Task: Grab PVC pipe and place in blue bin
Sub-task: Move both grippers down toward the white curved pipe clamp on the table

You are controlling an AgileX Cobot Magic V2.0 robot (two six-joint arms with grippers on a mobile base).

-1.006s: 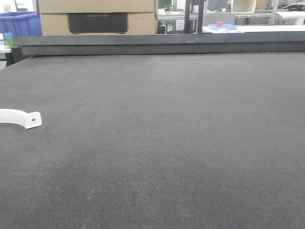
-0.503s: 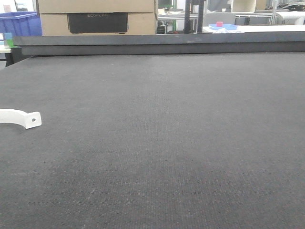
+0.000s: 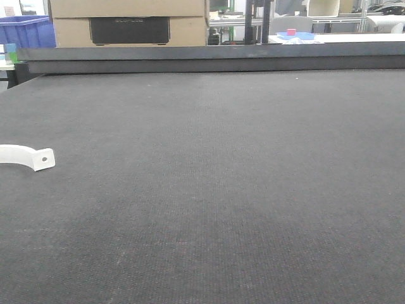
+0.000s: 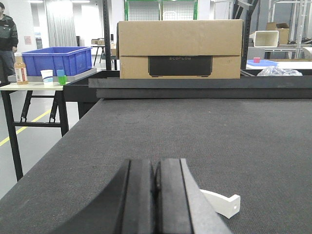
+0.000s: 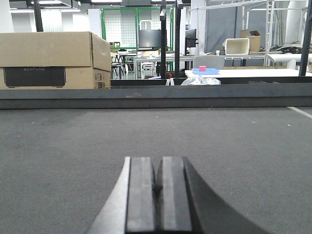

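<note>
A white curved PVC clamp piece (image 3: 28,156) lies on the dark table at the far left of the front view. It also shows in the left wrist view (image 4: 223,203), just right of my left gripper (image 4: 156,168), which is shut and empty low over the table. The blue bin (image 4: 57,60) stands on a side table beyond the table's far left corner; its corner shows in the front view (image 3: 25,31). My right gripper (image 5: 158,165) is shut and empty over bare table. Neither gripper shows in the front view.
A raised dark ledge (image 3: 209,58) runs along the table's far edge, with a cardboard box (image 3: 130,22) behind it. The side table (image 4: 34,85) also holds a bottle and cups. A person (image 4: 7,36) stands far left.
</note>
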